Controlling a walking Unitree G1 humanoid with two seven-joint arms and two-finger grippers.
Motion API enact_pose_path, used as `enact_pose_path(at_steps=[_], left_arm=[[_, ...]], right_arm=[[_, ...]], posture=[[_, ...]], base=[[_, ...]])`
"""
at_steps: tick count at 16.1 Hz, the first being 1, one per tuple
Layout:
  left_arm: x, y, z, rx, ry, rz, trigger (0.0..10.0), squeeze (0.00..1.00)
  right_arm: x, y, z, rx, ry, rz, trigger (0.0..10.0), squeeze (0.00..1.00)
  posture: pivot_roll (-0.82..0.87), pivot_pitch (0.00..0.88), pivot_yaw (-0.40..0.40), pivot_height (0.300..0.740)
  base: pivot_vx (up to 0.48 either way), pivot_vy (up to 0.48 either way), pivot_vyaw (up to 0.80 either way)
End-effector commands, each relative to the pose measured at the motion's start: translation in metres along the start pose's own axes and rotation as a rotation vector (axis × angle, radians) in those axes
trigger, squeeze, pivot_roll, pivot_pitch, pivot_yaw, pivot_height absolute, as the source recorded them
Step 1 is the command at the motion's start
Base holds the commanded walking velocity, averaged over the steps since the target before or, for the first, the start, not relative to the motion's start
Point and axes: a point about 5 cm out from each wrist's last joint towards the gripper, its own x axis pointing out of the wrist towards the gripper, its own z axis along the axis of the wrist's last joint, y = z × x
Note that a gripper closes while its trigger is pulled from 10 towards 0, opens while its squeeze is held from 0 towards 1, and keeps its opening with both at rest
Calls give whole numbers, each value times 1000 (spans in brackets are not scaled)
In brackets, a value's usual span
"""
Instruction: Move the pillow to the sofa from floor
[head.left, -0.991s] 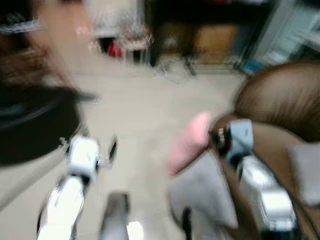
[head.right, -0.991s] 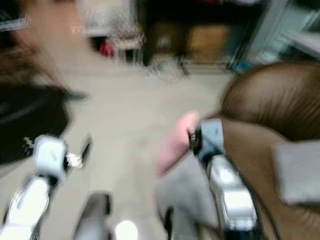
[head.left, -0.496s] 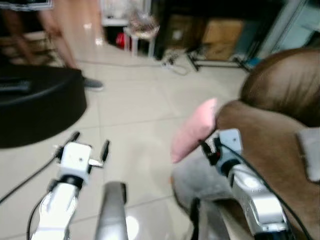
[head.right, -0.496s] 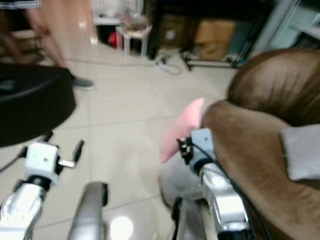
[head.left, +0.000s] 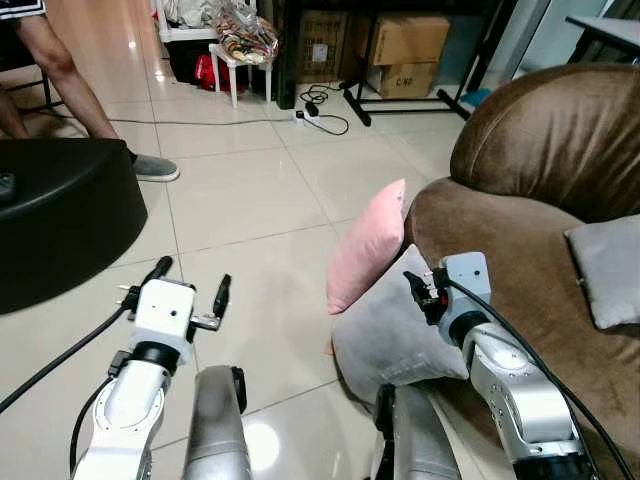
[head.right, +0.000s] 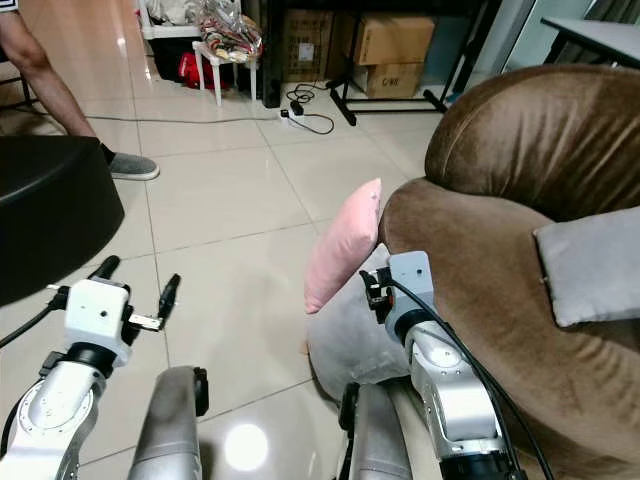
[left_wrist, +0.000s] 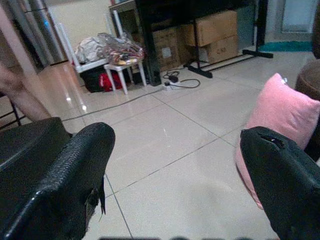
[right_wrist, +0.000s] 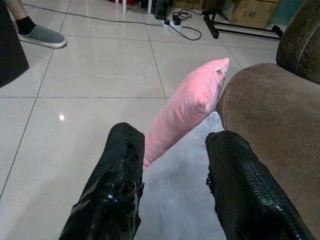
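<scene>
A pink pillow stands on edge on the tiled floor and leans against the front of the brown sofa. Under it a grey pillow rests on the floor against the sofa. My right gripper is open, just over the grey pillow and to the right of the pink pillow; in the right wrist view the pink pillow lies ahead between the fingers. My left gripper is open over bare floor, well to the left of the pillows. The left wrist view has the pink pillow off to one side.
Another grey pillow lies on the sofa seat. A black round ottoman stands at the left, with a person's legs and grey shoe behind it. A cable crosses the floor. Boxes, a stool and a power strip are at the back.
The whole view has swung and sharpened as the camera moved. The pink pillow still leans on the sofa. Both grippers stay open.
</scene>
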Motion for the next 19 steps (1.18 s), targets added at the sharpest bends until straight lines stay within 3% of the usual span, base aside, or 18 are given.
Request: enact_pose_path(at_steps=[1,4,5,8,9,10,11,12,19], left_arm=[[2,0,0,18,2,-28,10000,0],[4,6,0,30,17,-57,10000,0],[7,7,-1,-50,43,-97,10000,914],[10,7,1,-48,36,-116,10000,1000],[10,6,1,-42,33,-116,1608,1000],[10,6,1,-39,31,-114,0,1000],[9,6,1,-17,33,-103,2314,451],[8,5,1,10,36,-108,10000,8],[5,4,-3,5,57,-93,10000,0]], right_arm=[[-3,-3,1,4,-14,-27,10000,0],[-10,3,-4,67,-32,-26,10000,0],[-16,5,-9,100,-37,-31,10000,1000],[-20,2,-11,97,-42,-61,10000,1000],[-21,2,-11,100,-49,-65,0,1000],[-22,1,-11,100,-52,-65,0,1000],[-21,1,-12,79,-34,-60,980,0],[-18,1,-13,61,-8,-55,10000,0],[-13,1,-11,69,-6,-43,10000,0]], posture=[[99,0,-60,541],[81,0,0,541],[70,0,30,541],[62,0,41,541],[63,0,38,541],[65,0,32,541],[69,0,18,541],[73,0,8,541],[89,0,-21,541]], base=[[0,0,0],[0,0,0],[0,0,0],[0,0,0],[0,0,0],[0,0,0],[0,0,0],[0,0,0],[0,0,0]])
